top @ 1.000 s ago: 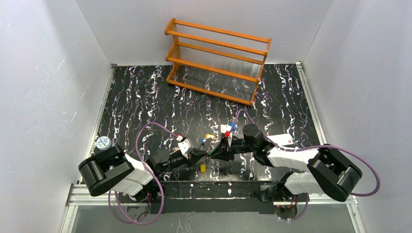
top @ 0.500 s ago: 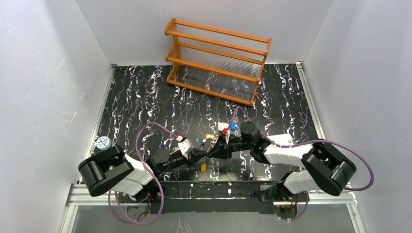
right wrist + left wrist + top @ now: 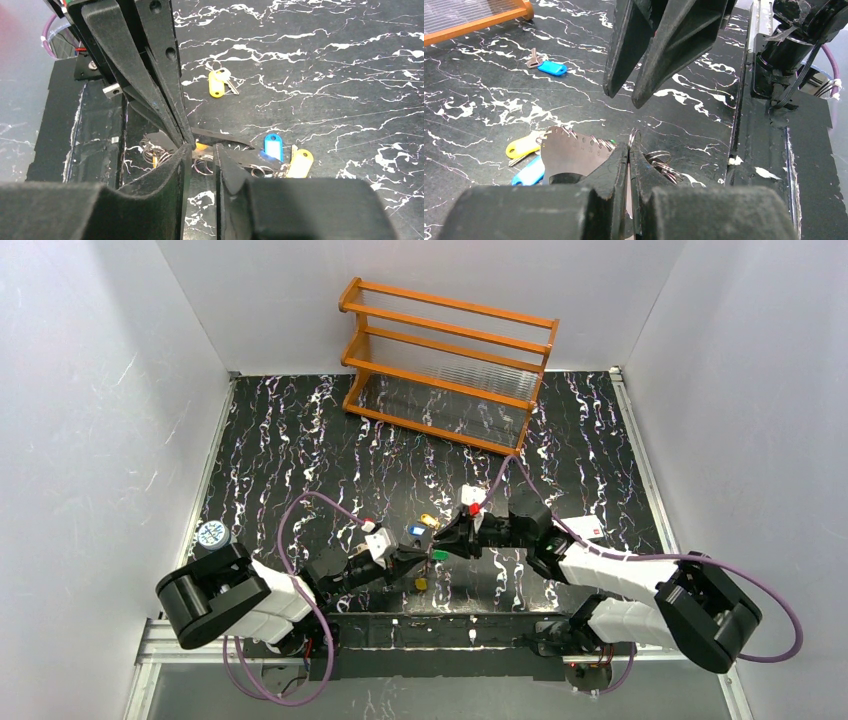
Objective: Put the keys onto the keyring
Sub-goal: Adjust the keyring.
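Note:
A thin silvery keyring (image 3: 633, 136) stands on edge between the tips of my left gripper (image 3: 630, 150), which is shut on it. It joins a dark flat plate (image 3: 569, 152) with more rings along its edge. My right gripper (image 3: 200, 150) faces the left gripper (image 3: 186, 139) tip to tip, its jaws slightly apart around bare table and loose rings (image 3: 202, 164). Keys with yellow (image 3: 523, 145) and blue (image 3: 530, 172) heads lie by the plate. Another blue key (image 3: 551, 67) and a yellow key (image 3: 217, 83) lie apart. From above, a green key (image 3: 438, 554) shows between the grippers.
An orange wooden rack (image 3: 447, 365) stands at the back of the black marbled table. A round blue-and-white disc (image 3: 210, 534) sits at the table's left edge. Purple cables (image 3: 300, 510) loop over both arms. The table's near edge strip (image 3: 764, 165) runs close beside the grippers.
The right arm has swung, its elbow going right and its wrist turning, while its gripper stays at the left gripper's tip. The left arm has barely moved and keeps its hold.

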